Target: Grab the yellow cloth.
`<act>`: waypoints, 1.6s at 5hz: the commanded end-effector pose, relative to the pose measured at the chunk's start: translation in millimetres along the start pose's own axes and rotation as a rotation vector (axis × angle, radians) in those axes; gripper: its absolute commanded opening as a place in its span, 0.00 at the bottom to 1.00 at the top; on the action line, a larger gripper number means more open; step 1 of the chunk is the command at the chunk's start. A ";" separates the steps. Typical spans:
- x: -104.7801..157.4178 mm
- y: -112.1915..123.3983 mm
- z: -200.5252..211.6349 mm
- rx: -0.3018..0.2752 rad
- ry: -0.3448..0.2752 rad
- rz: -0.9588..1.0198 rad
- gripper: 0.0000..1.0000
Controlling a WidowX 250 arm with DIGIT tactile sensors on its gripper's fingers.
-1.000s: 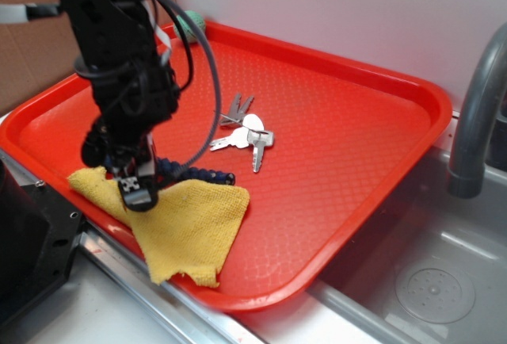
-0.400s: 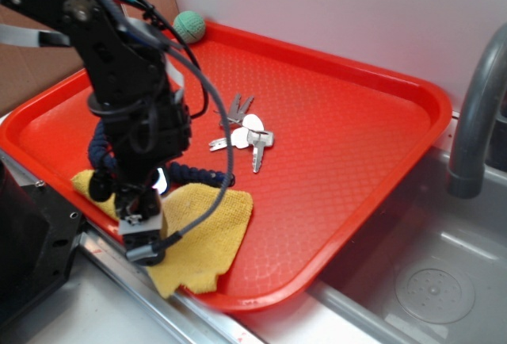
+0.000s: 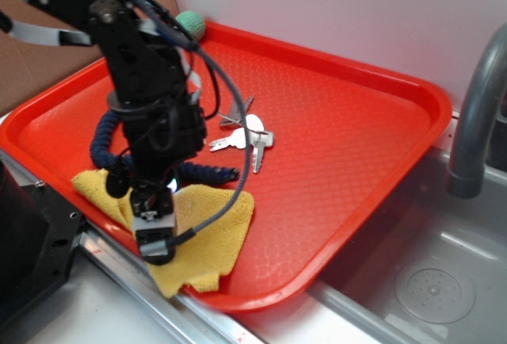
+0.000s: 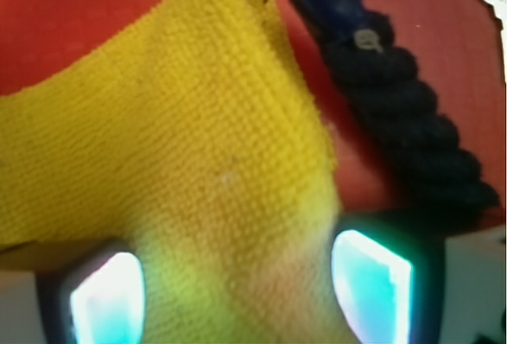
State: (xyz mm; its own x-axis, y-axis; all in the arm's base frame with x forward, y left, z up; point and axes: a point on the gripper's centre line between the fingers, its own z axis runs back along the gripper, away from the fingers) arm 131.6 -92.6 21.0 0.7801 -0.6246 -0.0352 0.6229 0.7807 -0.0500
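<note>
- Exterior view, far left: a black block at the frame edge, just beside the near-left rim of the red tray.
- Left of centre: yellow cloth spread over the tray's near-left corner, one ragged end draped over the rim.
- Directly above the cloth: gripper, pointing down on the black arm, fingertips low over the cloth's near edge; contact not clear here.
- Behind the arm: navy rope, partly hidden, curling along the cloth's far edge.
- Centre: bunch of keys lying flat, apart from the cloth.
- Back corner: green ball.
- Far right: grey faucet over a metal sink.
- Wrist view: cloth filling the gap between both fingers; jaws apart, straddling the fabric, not yet pinched; rope to the right.
</note>
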 end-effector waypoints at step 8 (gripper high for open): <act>-32.8 89.5 207.2 0.146 -0.176 0.765 0.00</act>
State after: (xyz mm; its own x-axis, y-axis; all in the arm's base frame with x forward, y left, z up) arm 182.9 2.8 215.3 0.9912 0.0690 0.1128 -0.0757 0.9955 0.0562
